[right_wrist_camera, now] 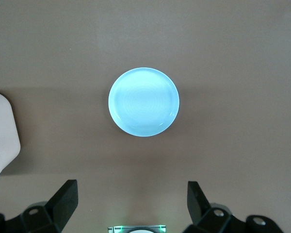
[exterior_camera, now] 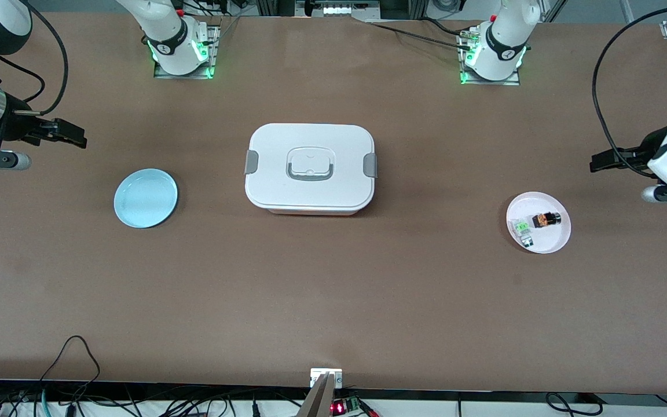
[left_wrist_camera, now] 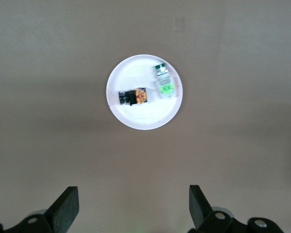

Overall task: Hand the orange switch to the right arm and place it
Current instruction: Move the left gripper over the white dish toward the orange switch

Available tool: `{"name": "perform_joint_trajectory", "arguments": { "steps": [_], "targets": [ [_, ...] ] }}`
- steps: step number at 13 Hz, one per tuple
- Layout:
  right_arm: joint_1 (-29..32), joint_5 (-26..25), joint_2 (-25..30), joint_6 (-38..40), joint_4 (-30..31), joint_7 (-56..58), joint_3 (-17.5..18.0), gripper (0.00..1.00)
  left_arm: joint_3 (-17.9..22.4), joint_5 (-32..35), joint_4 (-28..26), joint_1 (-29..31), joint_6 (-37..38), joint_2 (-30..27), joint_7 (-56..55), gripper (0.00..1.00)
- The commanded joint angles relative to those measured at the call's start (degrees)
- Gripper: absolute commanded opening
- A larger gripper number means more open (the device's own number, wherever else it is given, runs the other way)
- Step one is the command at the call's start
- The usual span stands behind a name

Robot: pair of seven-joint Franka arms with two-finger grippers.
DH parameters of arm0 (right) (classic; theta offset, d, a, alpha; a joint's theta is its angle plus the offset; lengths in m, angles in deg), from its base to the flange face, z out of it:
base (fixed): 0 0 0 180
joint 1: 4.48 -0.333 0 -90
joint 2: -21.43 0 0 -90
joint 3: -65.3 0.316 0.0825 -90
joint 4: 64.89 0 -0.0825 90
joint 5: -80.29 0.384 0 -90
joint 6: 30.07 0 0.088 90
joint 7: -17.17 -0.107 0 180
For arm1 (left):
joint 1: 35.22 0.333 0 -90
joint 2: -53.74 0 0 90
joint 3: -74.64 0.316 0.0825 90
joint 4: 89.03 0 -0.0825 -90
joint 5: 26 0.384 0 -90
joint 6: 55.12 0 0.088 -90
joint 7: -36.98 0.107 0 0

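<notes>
The orange switch (exterior_camera: 545, 220) (left_wrist_camera: 134, 97), tiny, black with an orange part, lies on a small white plate (exterior_camera: 558, 239) (left_wrist_camera: 140, 116) toward the left arm's end of the table. A green-and-white component (exterior_camera: 523, 230) (left_wrist_camera: 165, 83) lies beside it on the same plate. My left gripper (exterior_camera: 598, 160) (left_wrist_camera: 134, 206) hangs open and empty above the table near that plate. My right gripper (exterior_camera: 76, 136) (right_wrist_camera: 132, 200) hangs open and empty at the right arm's end, above the table close to a light blue plate (exterior_camera: 146, 198) (right_wrist_camera: 144, 102), which holds nothing.
A white lidded box (exterior_camera: 310, 168) (right_wrist_camera: 2, 128) with grey side latches sits at the table's middle, between the two plates. The arm bases (exterior_camera: 180, 49) (exterior_camera: 493, 55) stand along the table's edge farthest from the front camera. Cables hang at the nearest edge.
</notes>
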Motion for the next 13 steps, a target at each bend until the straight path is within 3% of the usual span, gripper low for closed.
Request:
{"name": "perform_joint_trajectory", "arguments": {
  "steps": [1,4,8,13],
  "targets": [
    [-0.05,0.90,-0.19,0.29,-0.80,0.09,0.06,1.00,-0.18,0.94,0.38,0.81,0.53,1.41,-1.40,1.00],
    [-0.05,1.16,-0.19,0.38,-0.89,0.18,0.06,1.00,-0.27,2.08,-4.26,0.91,-5.59,1.68,-3.95,1.00],
    [-0.05,1.16,-0.10,0.82,-0.89,0.35,0.06,1.00,-0.45,2.17,-15.33,1.87,-22.02,2.21,-4.04,1.00],
    [-0.32,1.25,-0.10,0.38,-0.89,0.09,0.06,1.00,-0.80,2.17,-15.53,1.79,-28.28,7.82,-3.69,1.00]
  ]
}}
